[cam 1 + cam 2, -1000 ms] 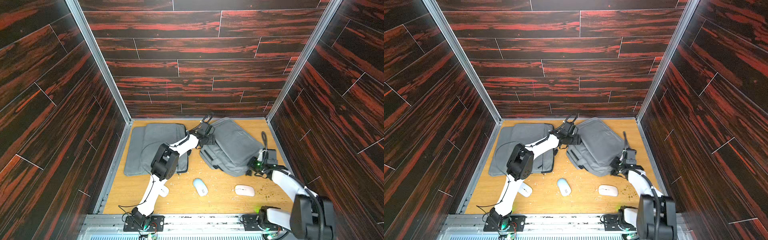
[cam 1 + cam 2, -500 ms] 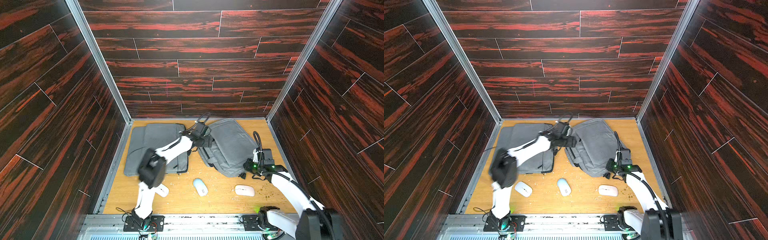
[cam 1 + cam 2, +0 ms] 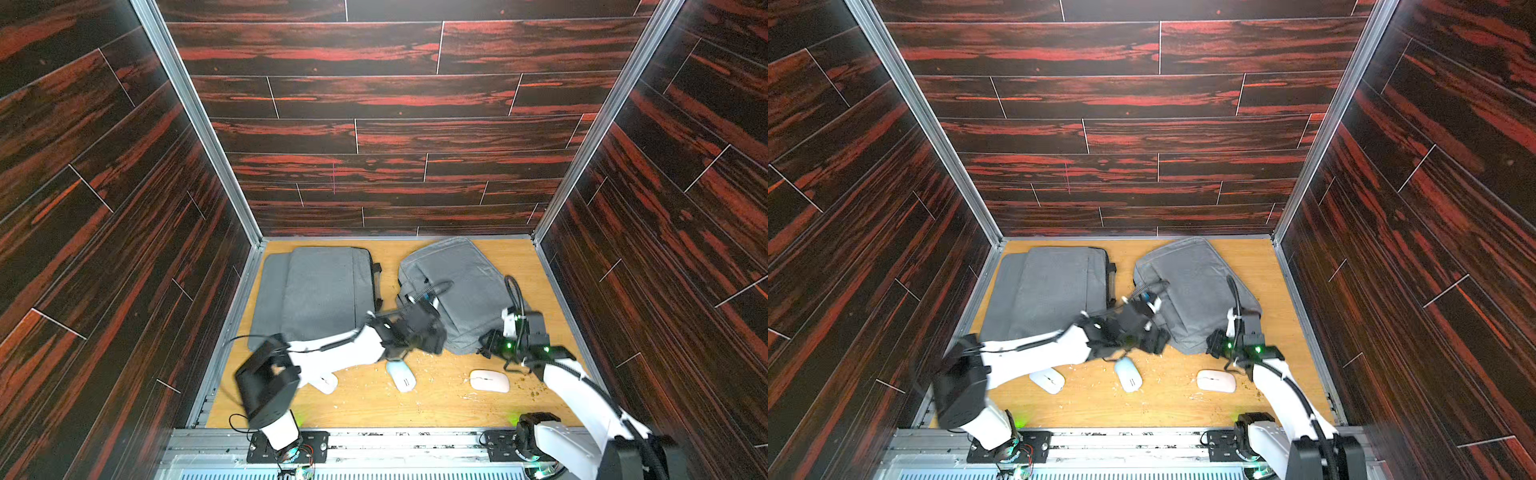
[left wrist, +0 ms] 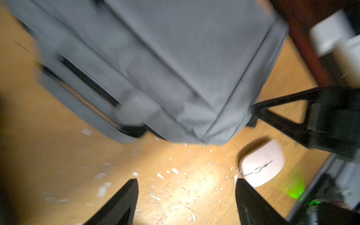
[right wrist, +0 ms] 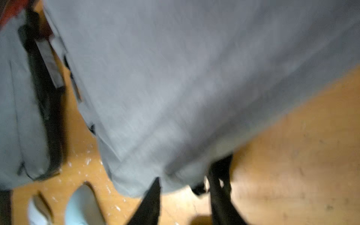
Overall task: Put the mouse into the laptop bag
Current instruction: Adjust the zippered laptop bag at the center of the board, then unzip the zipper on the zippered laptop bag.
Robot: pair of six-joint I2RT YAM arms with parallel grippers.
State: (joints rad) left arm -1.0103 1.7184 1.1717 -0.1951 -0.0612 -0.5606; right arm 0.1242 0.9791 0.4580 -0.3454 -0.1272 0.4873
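Right laptop bag [image 3: 469,270], interior hidden; blue mouse [image 3: 402,377] outside, near; left gripper [image 4: 186,180] apart, empty; right gripper [image 5: 191,169] apart astride bag corner, wrist view only

Your skewed grey laptop bag [image 3: 461,286] lies flat on the surface, its near corner between the left pincer [image 4: 186,181] and the right pincer [image 3: 486,349]. The pale blue mouse [image 3: 401,376] sits just beside the left pincer, the pinkish mouse [image 3: 489,380] near the right pincer, and the white mouse [image 3: 326,382] well apart from both.

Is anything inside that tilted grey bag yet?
The tilted bag shows only its grey outer fabric; its inside is hidden. A white mouse, a pale blue mouse and a pink mouse lie outside it on the wooden table.
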